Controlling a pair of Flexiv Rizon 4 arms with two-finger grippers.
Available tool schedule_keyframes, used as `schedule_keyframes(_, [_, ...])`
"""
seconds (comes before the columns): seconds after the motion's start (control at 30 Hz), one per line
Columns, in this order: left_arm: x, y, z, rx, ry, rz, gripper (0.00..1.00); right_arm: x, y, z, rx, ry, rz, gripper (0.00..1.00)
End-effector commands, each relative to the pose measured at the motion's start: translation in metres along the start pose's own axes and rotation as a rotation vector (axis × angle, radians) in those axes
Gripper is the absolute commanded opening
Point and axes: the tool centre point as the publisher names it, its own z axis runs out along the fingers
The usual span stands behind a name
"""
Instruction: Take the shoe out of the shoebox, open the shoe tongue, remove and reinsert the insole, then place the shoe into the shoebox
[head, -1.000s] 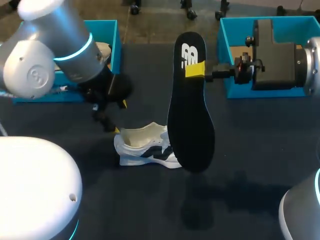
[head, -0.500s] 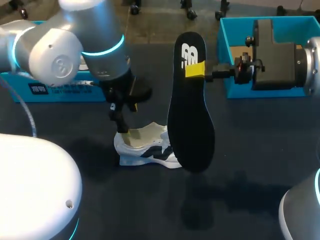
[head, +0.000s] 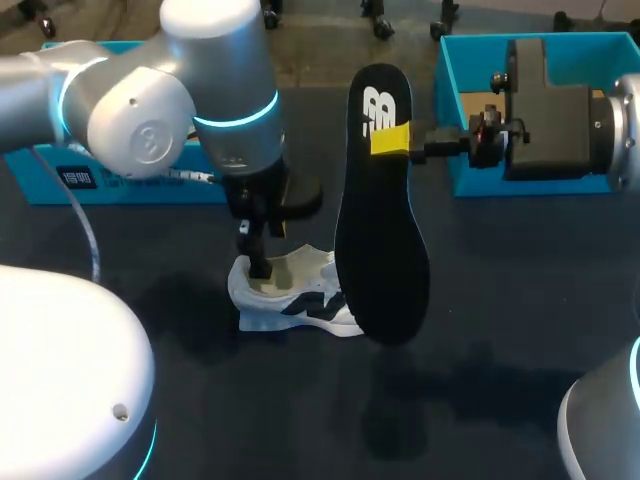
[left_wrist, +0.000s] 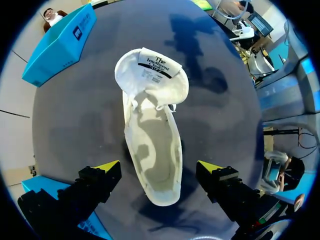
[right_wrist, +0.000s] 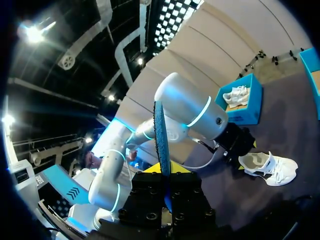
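Note:
A white shoe (head: 295, 293) with dark stripes stands on its sole on the dark table, tongue (left_wrist: 152, 70) folded back and the inside bare. My left gripper (head: 260, 262) hangs open right above the heel opening. In the left wrist view the left gripper (left_wrist: 159, 167) has its yellow tips on either side of the shoe (left_wrist: 152, 145), not touching it. My right gripper (head: 392, 140) is shut on the top of the black insole (head: 380, 230), which hangs upright above the table to the right of the shoe. From the right wrist the insole (right_wrist: 162, 140) shows edge-on.
A blue shoebox (head: 130, 180) stands at the back left, partly behind my left arm; the right wrist view shows another white shoe in this box (right_wrist: 240, 100). A second blue box (head: 470, 110) stands at the back right behind my right wrist.
My left arm has swung right from beside the left box and come down over the shoe's heel, fingers staying open. The right arm and the insole have kept still.

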Motion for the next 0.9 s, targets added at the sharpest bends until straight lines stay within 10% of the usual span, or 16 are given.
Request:
schedule_keyframes(0.03, [0.000,0.001,0.004,0.003,-0.004,0.000,1.00,0.001,-0.001,0.003,-0.003,-0.001,0.001,0.00])
schedule_keyframes(0.9, [-0.040,-0.014,0.037,0.045,-0.015,-0.023,1.00,0.001,-0.001,0.003,-0.003,-0.001,0.001,0.00])
